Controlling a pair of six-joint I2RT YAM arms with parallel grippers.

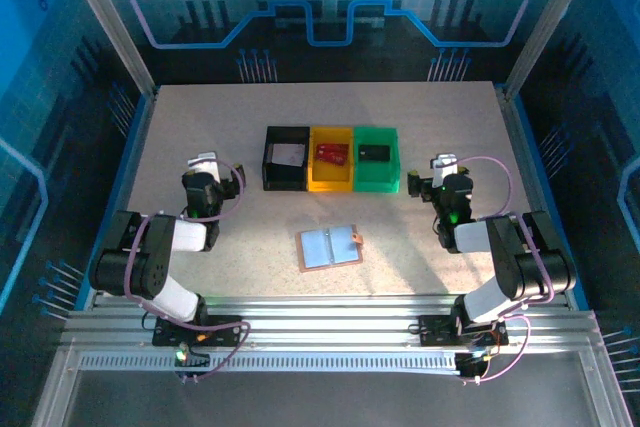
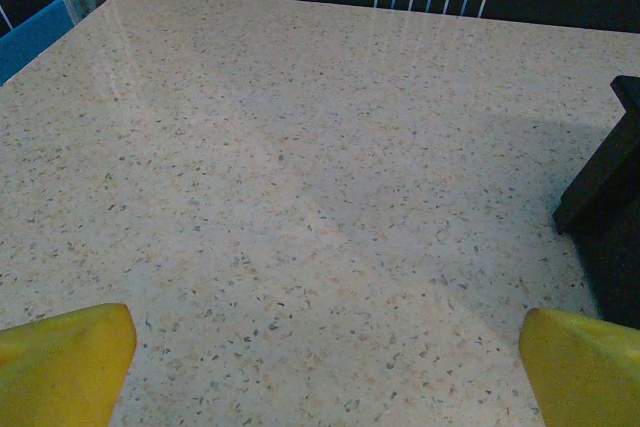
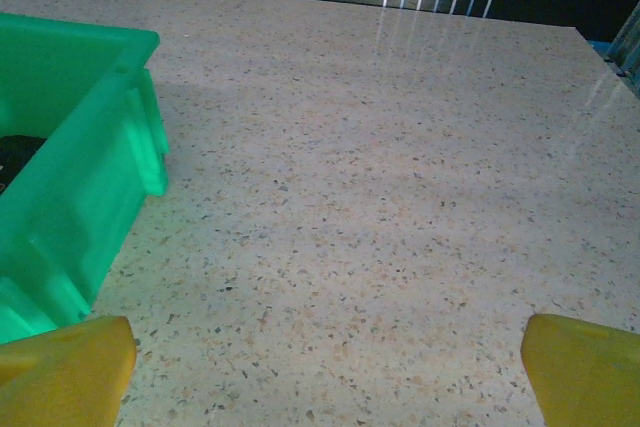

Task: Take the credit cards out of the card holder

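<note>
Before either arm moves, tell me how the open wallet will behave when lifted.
The wallet lies open along a centre fold, so it would likely flop shut. Thin and flat, it is probably light and would slide on the table, not tip.

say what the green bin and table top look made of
Green bin: looks like moulded plastic, smooth, slightly glossy, with light glowing through its walls. Table top: probably speckled stone or a stone-look laminate, polished, since it mirrors bright streaks.
</note>
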